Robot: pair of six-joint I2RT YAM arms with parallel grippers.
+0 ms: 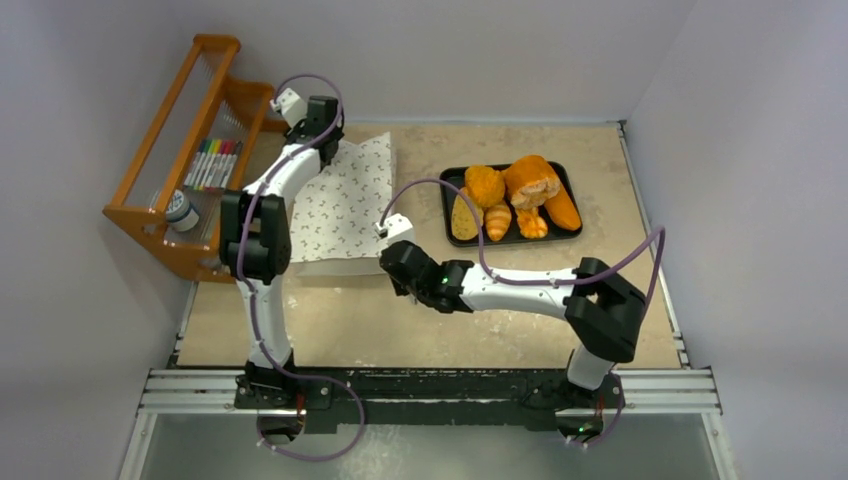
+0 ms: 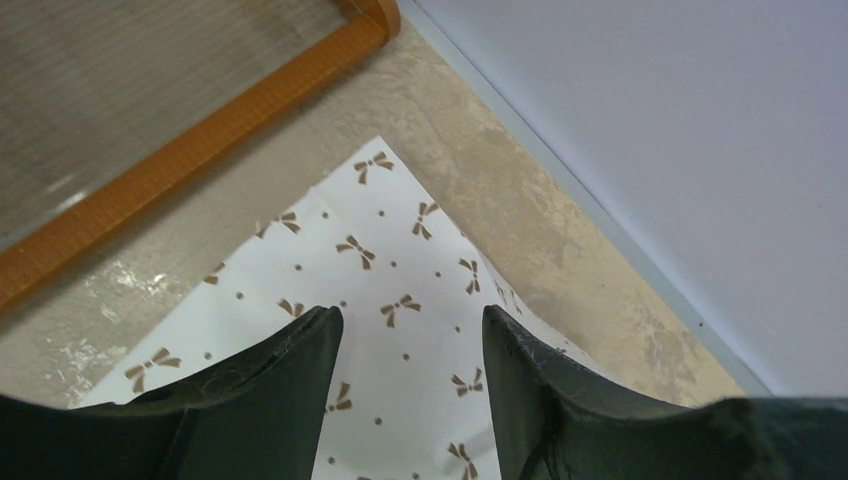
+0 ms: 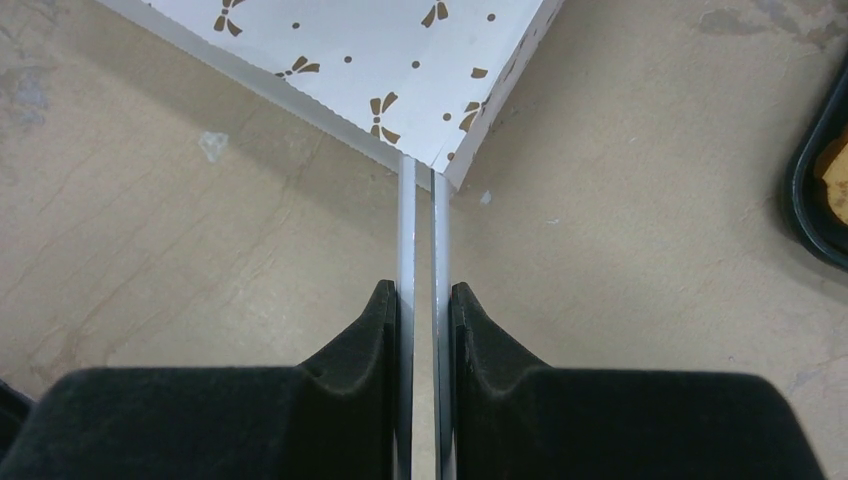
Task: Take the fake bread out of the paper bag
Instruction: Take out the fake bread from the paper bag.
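The paper bag [image 1: 345, 205], white with small brown bow marks, lies flat on the table left of centre. No bread shows in or on it. The fake bread [image 1: 530, 180], several orange and golden pieces, lies in the black tray [image 1: 510, 242] at the right. My left gripper [image 1: 330, 135] hangs open over the bag's far end, its jaws apart above the paper [image 2: 400, 260], holding nothing [image 2: 410, 315]. My right gripper [image 1: 392, 265] is at the bag's near right corner [image 3: 400, 50]. The thin arms of the tongs it holds are nearly together and their tips [image 3: 420, 165] reach the bag's edge.
A wooden rack [image 1: 170, 150] stands against the left wall, with coloured markers [image 1: 212, 162] and a small jar [image 1: 180, 210] on it. Its frame shows in the left wrist view [image 2: 200, 120]. The tray's rim [image 3: 815, 200] is at the right wrist view's right side. Walls close the table's back and sides.
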